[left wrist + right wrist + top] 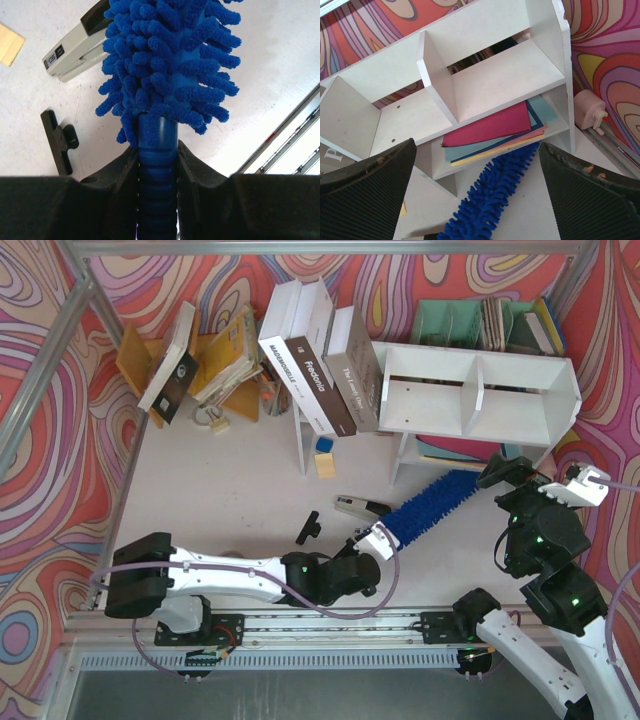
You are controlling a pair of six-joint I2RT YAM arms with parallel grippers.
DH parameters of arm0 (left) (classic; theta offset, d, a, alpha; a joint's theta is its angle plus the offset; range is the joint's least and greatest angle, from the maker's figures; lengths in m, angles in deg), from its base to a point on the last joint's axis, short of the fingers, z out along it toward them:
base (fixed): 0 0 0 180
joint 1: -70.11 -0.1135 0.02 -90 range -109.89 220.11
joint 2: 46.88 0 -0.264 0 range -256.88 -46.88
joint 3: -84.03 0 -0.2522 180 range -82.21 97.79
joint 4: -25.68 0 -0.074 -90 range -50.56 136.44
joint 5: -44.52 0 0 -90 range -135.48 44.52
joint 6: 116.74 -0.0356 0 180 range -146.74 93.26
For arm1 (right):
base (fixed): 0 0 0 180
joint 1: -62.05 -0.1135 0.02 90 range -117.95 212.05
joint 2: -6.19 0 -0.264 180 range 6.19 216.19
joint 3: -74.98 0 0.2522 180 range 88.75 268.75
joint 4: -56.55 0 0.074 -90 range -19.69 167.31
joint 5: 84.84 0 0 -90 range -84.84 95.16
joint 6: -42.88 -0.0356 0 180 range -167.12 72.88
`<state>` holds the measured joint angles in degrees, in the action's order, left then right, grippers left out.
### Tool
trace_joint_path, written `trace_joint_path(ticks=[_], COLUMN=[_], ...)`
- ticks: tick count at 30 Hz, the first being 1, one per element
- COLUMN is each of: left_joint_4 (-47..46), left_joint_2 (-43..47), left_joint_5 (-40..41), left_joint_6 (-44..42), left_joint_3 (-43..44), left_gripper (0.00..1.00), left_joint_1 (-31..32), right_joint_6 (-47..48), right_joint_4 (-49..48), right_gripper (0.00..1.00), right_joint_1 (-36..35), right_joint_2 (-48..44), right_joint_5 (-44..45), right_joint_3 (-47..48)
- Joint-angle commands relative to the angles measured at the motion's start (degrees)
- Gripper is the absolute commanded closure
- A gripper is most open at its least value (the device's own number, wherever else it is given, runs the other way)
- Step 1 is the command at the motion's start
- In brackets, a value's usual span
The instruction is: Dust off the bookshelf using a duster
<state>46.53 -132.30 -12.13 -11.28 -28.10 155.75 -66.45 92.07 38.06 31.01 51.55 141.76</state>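
The white two-tier bookshelf point(480, 390) stands at the back right; the right wrist view shows its divider and compartments point(485, 85). Coloured paper sheets point(490, 130) lie on its lower tier. The fluffy blue duster point(430, 505) slants up and right across the table, and its tip reaches the front edge of the lower tier point(490, 200). My left gripper point(372, 540) is shut on the duster's ribbed blue handle point(157, 165), fingers pressed to both sides. My right gripper point(510, 472) is open and empty above the duster's tip, facing the shelf point(477, 150).
A stapler point(360, 506) and a black clip point(308, 528) lie just left of the duster. Several books point(320, 370) lean against the shelf's left side. A yellow book rack point(200, 360) stands back left and a green file organiser point(480, 325) stands behind the shelf.
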Motion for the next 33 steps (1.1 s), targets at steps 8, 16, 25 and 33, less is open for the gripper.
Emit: trace_joint_path(ticks=[8, 16, 25, 33], left_joint_4=[-3.5, 4.9, 5.4, -4.1], left_joint_2=[6.1, 14.6, 15.1, 5.2], left_joint_5=[7.7, 14.2, 11.9, 5.3], left_joint_6=[2.6, 10.4, 10.6, 1.7], left_joint_3=[-3.1, -9.4, -9.8, -2.0], left_gripper=[1.0, 1.0, 1.0, 1.0], left_joint_1=[-1.0, -2.4, -3.0, -3.7], right_joint_6=[-0.2, -0.3, -0.9, -1.7], right_joint_4=[0.4, 0.1, 0.8, 1.9], right_gripper=[0.01, 0.01, 0.01, 0.01], right_joint_1=[-0.2, -0.1, -0.2, -0.2], right_joint_2=[-0.6, -0.3, -0.7, -0.7], right_joint_5=[0.2, -0.1, -0.2, -0.4], right_joint_3=[-0.9, -1.0, -0.7, -0.4])
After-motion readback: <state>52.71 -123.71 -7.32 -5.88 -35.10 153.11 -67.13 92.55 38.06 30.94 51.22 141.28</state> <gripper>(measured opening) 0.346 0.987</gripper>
